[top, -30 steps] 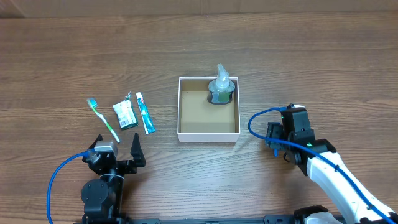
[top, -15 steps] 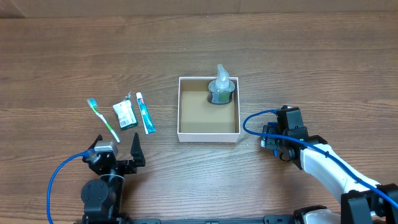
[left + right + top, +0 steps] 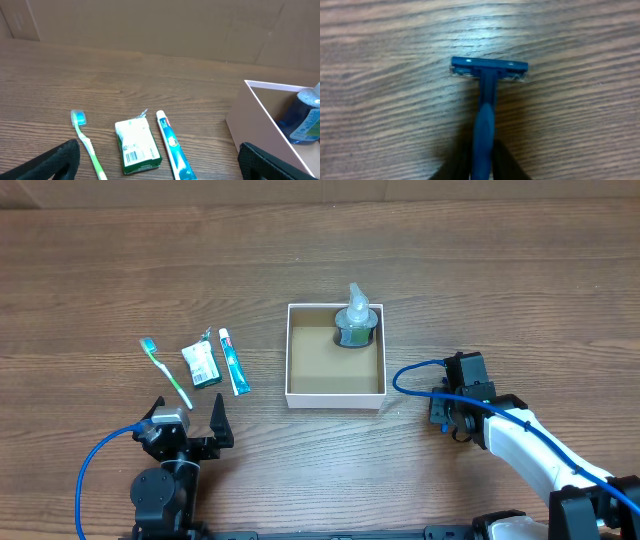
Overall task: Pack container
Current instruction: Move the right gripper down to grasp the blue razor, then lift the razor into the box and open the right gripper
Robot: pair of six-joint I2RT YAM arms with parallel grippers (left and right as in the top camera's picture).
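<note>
On the left of the worktop [image 3: 500, 280] three things lie side by side: a green toothbrush [image 3: 165, 373], a green-and-white packet [image 3: 202, 364] and a toothpaste tube [image 3: 233, 361]. The left tool [image 3: 190, 417] sits near them towards the front edge. It is released, with its fingers [image 3: 55, 161] spread wide and nothing between them.

The box [image 3: 335, 393] stands at mid-worktop, to the right of the tube and apart from it. Its white walls frame a brown floor. A bottle [image 3: 355, 322] stands in its far right corner, and the rest of the floor is bare.

The right tool [image 3: 441, 418] is just past the box's near right corner. It is clenched on the handle of a blue razor [image 3: 487, 95], whose head points away from it. I cannot tell whether the head touches the wood.
</note>
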